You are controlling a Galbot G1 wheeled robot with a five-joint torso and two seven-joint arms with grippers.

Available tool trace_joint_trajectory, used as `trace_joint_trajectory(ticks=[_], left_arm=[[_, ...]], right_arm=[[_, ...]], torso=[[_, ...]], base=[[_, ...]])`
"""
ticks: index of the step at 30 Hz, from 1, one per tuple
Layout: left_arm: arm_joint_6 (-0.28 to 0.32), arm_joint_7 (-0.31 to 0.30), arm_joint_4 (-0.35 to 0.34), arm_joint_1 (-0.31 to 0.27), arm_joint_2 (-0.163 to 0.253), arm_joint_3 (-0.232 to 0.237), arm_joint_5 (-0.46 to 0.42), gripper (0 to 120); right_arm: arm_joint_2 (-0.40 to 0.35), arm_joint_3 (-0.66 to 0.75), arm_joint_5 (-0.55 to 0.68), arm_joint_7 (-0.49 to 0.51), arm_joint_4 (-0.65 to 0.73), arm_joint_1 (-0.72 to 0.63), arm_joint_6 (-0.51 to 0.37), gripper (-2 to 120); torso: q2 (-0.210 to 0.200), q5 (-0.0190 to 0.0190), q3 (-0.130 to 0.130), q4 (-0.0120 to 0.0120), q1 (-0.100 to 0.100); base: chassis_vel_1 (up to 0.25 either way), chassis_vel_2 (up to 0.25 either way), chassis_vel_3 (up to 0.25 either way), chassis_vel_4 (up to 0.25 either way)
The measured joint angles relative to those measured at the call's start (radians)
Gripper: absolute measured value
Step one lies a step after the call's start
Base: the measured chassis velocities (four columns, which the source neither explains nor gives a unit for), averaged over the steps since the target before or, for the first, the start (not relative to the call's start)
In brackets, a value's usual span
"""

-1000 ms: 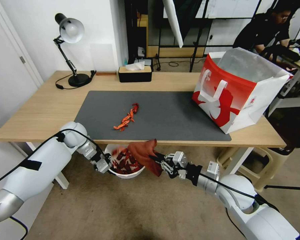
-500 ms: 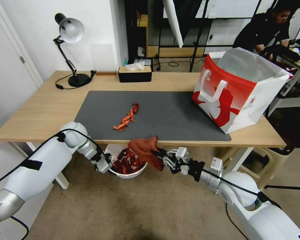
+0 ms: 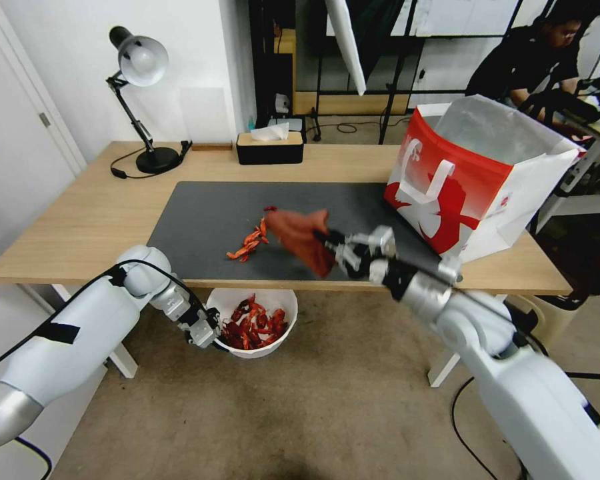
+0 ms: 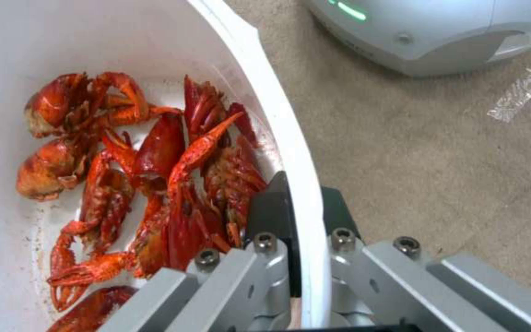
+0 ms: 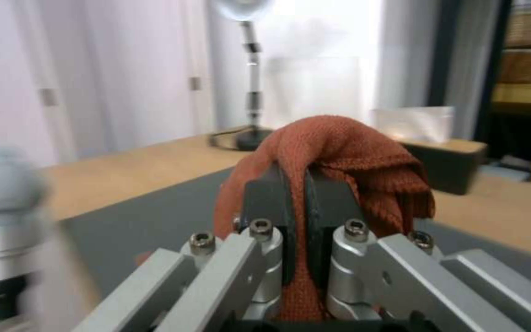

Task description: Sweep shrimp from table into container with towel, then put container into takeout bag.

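Most crayfish (image 3: 253, 328) already lie in the white bowl (image 3: 281, 301), which the left claw (image 3: 205, 331) pinches by its rim below the bench (image 3: 87, 220) edge. A short row (image 3: 250, 241) remains on the grey mat (image 3: 200, 227), beside the towel (image 3: 301, 237) clamped in the right claw (image 3: 332, 248). Bagging into the takeout bag (image 3: 473, 180) is not begun.

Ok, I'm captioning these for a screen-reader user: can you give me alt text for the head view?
The right gripper holds a reddish-brown cloth towel above the dark grey mat on a light-wood table, beside a short line of red-orange shrimp. Below the table's front edge, the left gripper grips the rim of a round white plastic container of shrimp; a red-and-white paper takeout bag stands at right.
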Motion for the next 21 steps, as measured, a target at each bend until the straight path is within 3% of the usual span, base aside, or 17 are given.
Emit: trace_joint_trajectory(ticks=[2, 4, 6, 21], left_arm=[[-0.001, 0.0, 0.0, 0.007, 0.001, -0.006, 0.0, 0], [-0.001, 0.0, 0.0, 0.01, 0.001, -0.008, 0.0, 0], [-0.004, 0.0, -0.001, 0.017, 0.003, -0.016, 0.0, 0], [-0.019, -0.001, 0.005, 0.043, 0.015, -0.049, -0.002, 0]], right_arm=[[0.022, -0.061, 0.002, 0.04, -0.13, 0.134, 0.016, 2], [0.032, -0.081, 0.001, 0.048, -0.171, 0.174, 0.021, 2], [0.064, -0.137, -0.015, 0.055, -0.297, 0.27, 0.037, 2], [0.24, -0.258, -0.157, -0.031, -0.818, 0.578, 0.124, 2]], torso=[[0.0, 0.0001, 0.0, 0.0, 0.0], [0.0, -0.0002, 0.0, 0.0, 0.0], [0.0, -0.0001, 0.0, 0.0, 0.0], [0.0, 0.0, 0.0, -0.0001, 0.0]], base=[[0.0, 0.0, 0.0, 0.0], [0.0, 0.0, 0.0, 0.0], [0.0, 0.0, 0.0, 0.0], [0.0, 0.0, 0.0, 0.0]])
